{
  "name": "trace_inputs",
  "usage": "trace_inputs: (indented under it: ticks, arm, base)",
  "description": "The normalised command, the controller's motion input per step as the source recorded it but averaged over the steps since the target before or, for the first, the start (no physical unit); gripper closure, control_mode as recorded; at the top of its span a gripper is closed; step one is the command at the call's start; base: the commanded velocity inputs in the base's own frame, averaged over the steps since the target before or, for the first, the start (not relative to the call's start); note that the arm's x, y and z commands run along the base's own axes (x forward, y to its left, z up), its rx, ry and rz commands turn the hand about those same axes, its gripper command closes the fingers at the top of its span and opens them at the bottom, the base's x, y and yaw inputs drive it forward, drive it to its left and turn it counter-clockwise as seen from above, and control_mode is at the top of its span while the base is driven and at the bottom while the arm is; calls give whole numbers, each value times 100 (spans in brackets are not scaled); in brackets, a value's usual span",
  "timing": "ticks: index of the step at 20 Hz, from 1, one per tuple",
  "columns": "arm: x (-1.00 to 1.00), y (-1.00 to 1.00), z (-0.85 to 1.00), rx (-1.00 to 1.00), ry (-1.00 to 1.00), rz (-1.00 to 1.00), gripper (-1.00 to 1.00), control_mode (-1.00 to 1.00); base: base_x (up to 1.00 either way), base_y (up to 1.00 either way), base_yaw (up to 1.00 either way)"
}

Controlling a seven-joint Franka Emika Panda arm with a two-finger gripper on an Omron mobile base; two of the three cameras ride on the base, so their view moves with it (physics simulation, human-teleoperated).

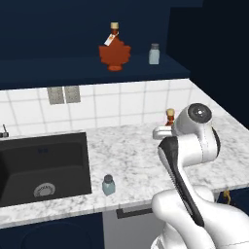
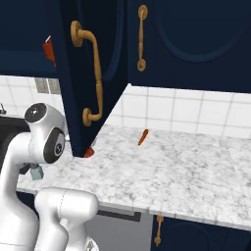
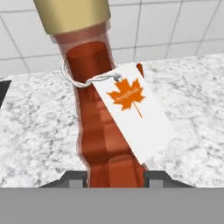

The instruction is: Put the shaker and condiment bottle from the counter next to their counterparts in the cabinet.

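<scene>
The condiment bottle (image 3: 94, 131), red-brown with a tan cork cap and a white leaf tag, stands right in front of the hand. My gripper (image 3: 116, 177) is shut on its body, a dark fingertip (image 3: 72, 178) pressed on each side. From the left base view its cork cap (image 1: 170, 115) peeks above my arm, on the counter (image 1: 131, 155) near the back wall. The shaker (image 1: 108, 185) stands near the counter's front edge, right of the sink. In the cabinet (image 1: 73, 68), the counterparts stand side by side: a leaf bottle (image 1: 115, 53) and a small shaker (image 1: 154, 54).
A black sink (image 1: 44, 168) lies at the left of the counter. An open navy cabinet door (image 2: 83, 73) with a brass handle hangs over the counter, close above the bottle. A small orange stick (image 2: 142, 137) lies on the marble to the right.
</scene>
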Motion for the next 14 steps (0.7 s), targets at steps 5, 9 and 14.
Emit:
trace_inputs:
  ticks: [5,9,14]
  arm:
    - [-25,72,89,0,0,18,100,-100]
    - [-44,41,93,3,-7,15,100,-100]
    - [-36,32,90,7,-8,10,100,-100]
  base:
    - [0,0,0]
    - [0,0,0]
    - [0,0,0]
